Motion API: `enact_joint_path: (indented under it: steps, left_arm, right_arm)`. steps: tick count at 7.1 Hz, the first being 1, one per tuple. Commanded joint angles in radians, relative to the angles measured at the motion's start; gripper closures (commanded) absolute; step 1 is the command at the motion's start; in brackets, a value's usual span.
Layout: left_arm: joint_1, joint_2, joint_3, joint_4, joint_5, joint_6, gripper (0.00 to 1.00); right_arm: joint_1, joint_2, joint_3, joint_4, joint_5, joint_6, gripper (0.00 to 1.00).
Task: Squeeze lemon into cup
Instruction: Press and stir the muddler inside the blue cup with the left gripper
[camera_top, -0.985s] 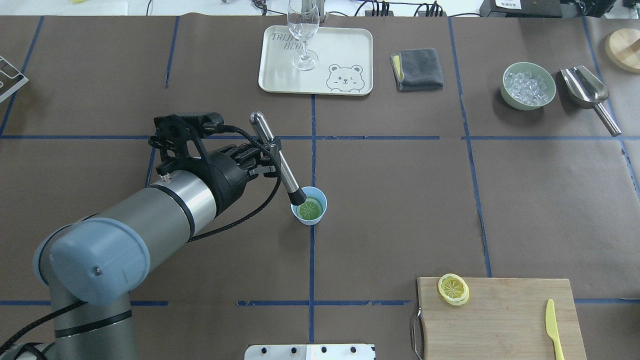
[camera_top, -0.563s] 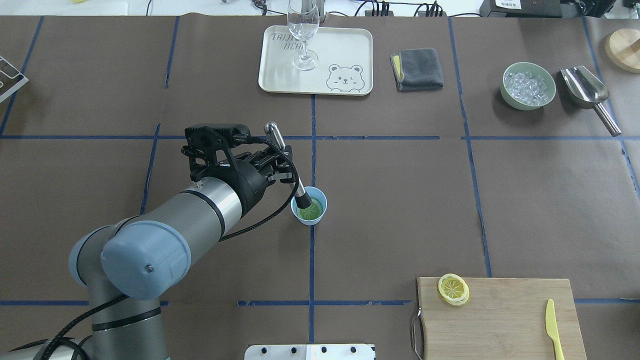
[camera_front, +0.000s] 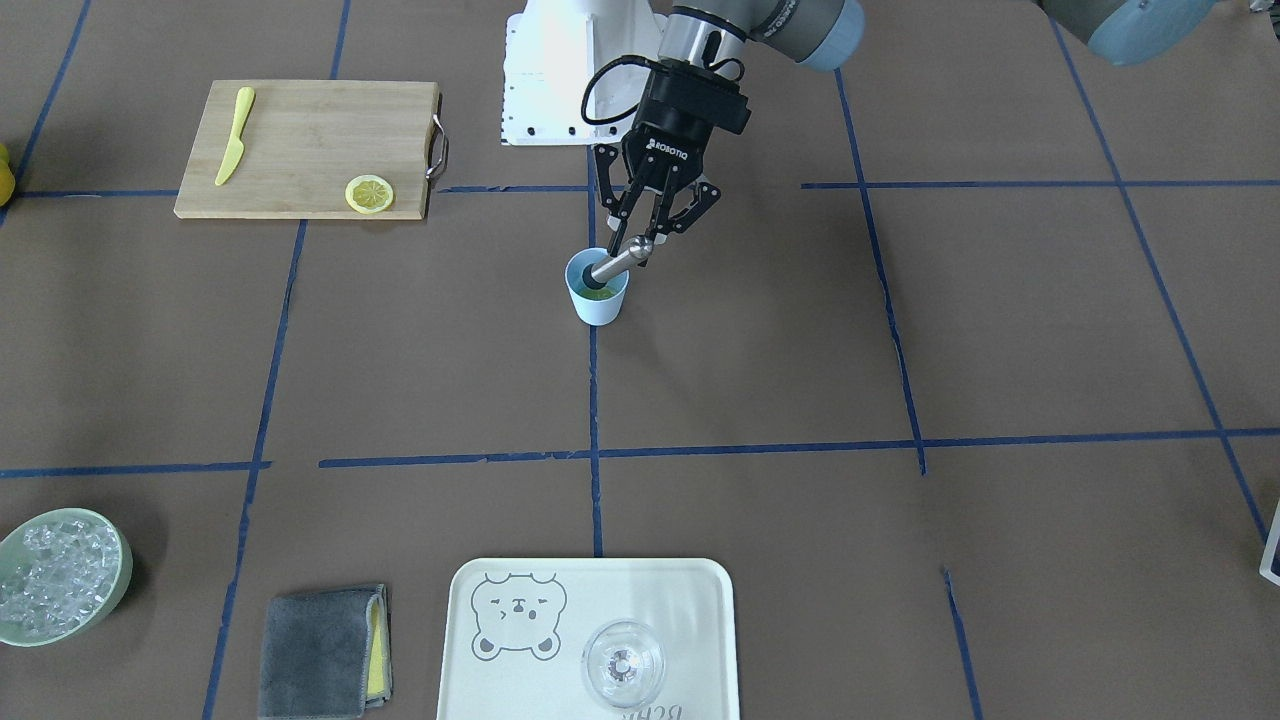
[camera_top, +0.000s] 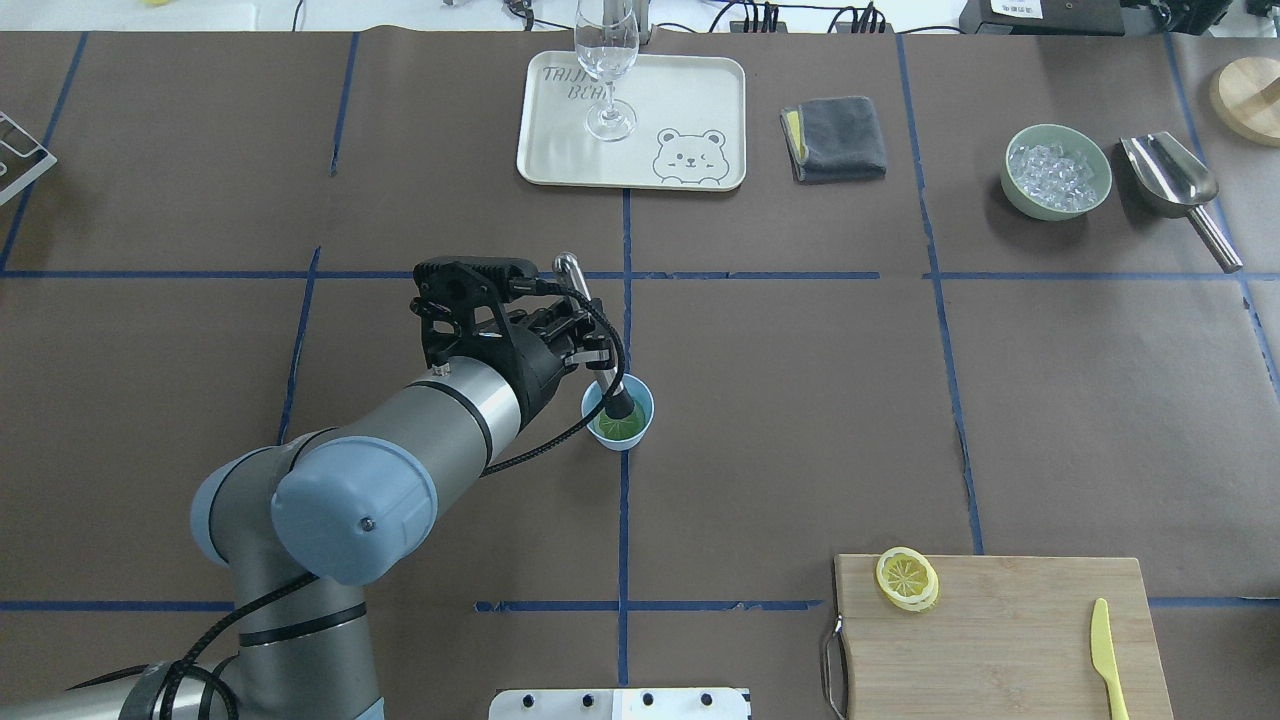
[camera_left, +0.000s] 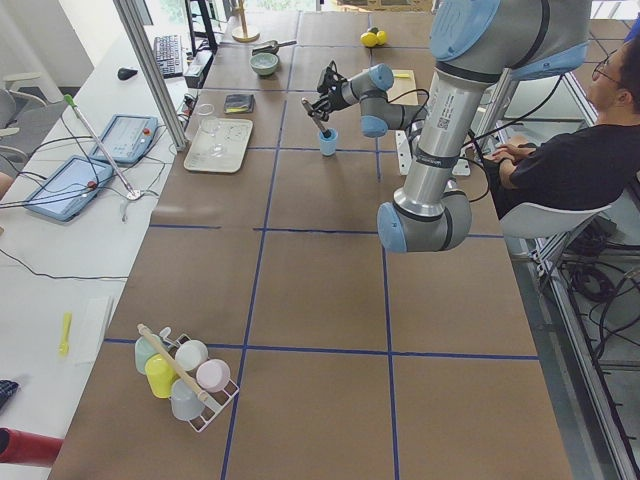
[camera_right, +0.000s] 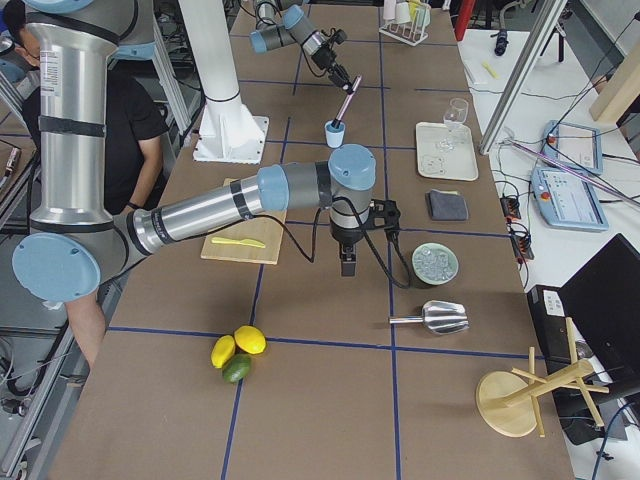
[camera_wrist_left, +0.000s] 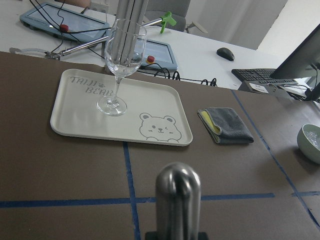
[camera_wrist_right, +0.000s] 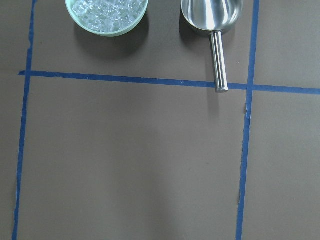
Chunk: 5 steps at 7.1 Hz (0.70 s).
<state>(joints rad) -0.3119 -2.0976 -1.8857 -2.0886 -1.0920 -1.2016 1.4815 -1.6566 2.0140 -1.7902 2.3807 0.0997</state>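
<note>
The light-blue cup (camera_top: 643, 402) stands at the table's middle and also shows in the front view (camera_front: 598, 306). A lemon slice (camera_top: 610, 429) lies inside it and looks greenish. My left gripper (camera_top: 585, 345) is shut on a steel muddler (camera_top: 578, 290), tilted, with its black tip down in the cup on the slice; in the front view the gripper (camera_front: 645, 243) sits just behind the cup. A second lemon slice (camera_top: 906, 578) lies on the cutting board (camera_top: 1000, 640). My right gripper (camera_right: 346, 268) shows only in the exterior right view, so I cannot tell its state.
A yellow plastic knife (camera_top: 1105, 660) lies on the board. At the far side stand a bear tray (camera_top: 690, 100) with a clear glass (camera_top: 606, 60), a grey cloth (camera_top: 835, 138), a green bowl of ice (camera_top: 1056, 172) and a steel scoop (camera_top: 1175, 185).
My left arm has swung right toward the cup. The muddler stands more upright, its tip still in the cup. The grip has not changed.
</note>
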Motion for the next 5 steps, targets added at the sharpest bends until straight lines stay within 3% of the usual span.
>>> enact_joint_path:
  steps: [1, 5]
  left_arm:
    - [0.005, -0.002, 0.046, -0.039, 0.0, -0.001, 1.0]
    - [0.024, -0.001, 0.047, -0.042, -0.005, 0.007, 1.0]
  right_arm:
    - [0.003, 0.0, 0.0, 0.0, 0.0, 0.0, 0.0]
    - [0.008, 0.0, 0.003, 0.0, 0.002, 0.0, 0.0]
